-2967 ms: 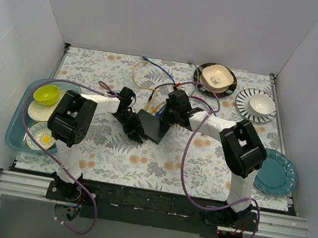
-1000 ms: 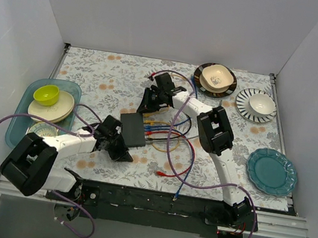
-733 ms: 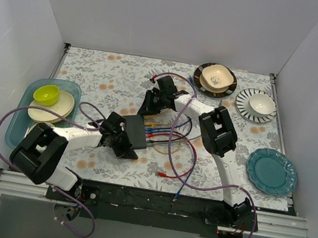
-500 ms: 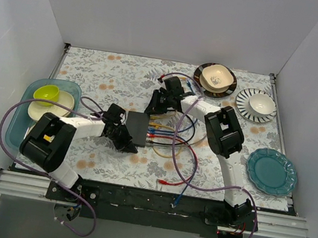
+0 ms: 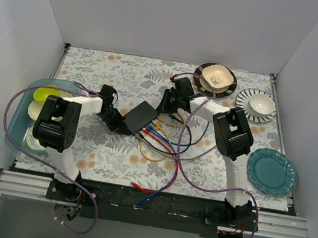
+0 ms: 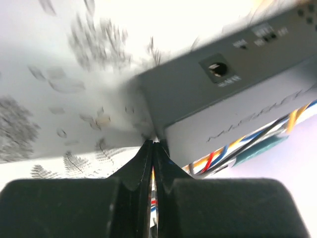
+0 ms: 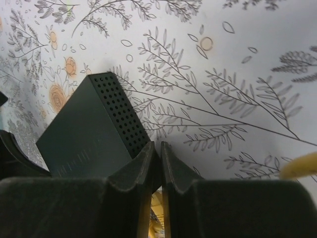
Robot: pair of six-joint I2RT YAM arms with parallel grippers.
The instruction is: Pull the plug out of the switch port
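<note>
Holding | tray [image 5: 14, 131]: green bowl [image 5: 41, 94] | striped plate [image 5: 243, 106]: white bowl [image 5: 262, 103] | switch [image 5: 140, 116]: cables [image 5: 164, 139]

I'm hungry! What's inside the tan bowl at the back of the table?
Only a printed design shows inside the tan bowl, no food. The bowl sits on a dark plate, whose middle it covers.
</note>
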